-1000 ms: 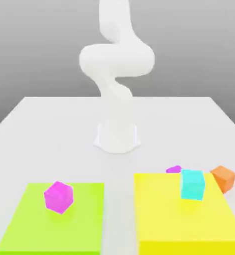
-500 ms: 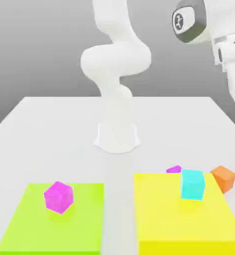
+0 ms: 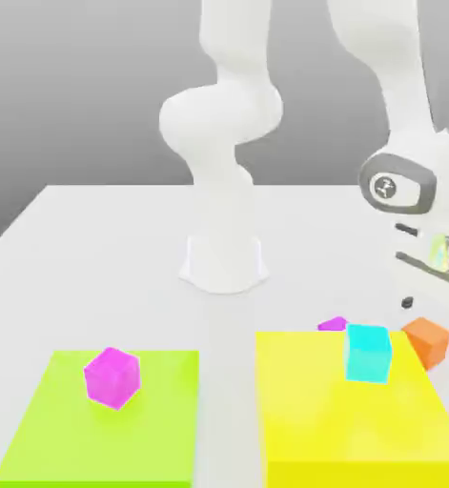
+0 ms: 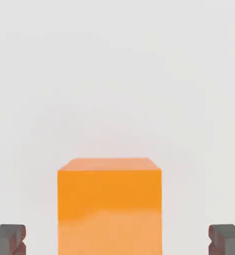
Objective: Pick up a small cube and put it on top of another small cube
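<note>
- We saw the gripper (image 4: 117, 241) with its fingertips (image 4: 7, 239) spread wide apart, gripping nothing.
- The orange cube (image 4: 109, 206) sat between them on the white table (image 3: 104, 257), a clear gap on either side.
- In the exterior view, the hand hung just above that cube (image 3: 427, 341).
- The cyan cube (image 3: 368, 353) rested near the hand, on the yellow slab (image 3: 352, 429).
- A magenta cube (image 3: 112, 376) lay well apart, on the green slab (image 3: 47, 429).

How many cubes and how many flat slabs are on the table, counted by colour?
Orange cube: 1
Cyan cube: 1
Magenta cubes: 2, one mostly hidden behind the yellow slab
Yellow slab: 1
Lime green slab: 1
Total: 6
</note>
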Robot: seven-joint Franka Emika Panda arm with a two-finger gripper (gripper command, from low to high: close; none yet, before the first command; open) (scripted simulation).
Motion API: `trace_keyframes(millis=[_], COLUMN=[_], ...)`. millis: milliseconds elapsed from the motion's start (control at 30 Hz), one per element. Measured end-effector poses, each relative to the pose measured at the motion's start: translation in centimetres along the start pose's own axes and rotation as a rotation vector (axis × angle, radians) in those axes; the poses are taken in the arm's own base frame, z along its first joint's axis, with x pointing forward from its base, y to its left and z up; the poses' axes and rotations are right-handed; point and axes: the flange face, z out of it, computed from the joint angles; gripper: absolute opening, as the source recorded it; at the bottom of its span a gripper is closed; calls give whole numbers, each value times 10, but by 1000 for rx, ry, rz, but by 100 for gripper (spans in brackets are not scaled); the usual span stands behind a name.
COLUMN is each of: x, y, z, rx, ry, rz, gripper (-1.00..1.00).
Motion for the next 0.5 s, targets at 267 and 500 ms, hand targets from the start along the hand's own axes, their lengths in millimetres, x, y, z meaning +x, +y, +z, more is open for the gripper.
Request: trace_keyframes(millis=[267, 500], x=[-1, 3], y=[-1, 2], z=[13, -48], rx=[1, -4], ry=[-2, -16], rz=[-1, 9], gripper=[-100, -100])
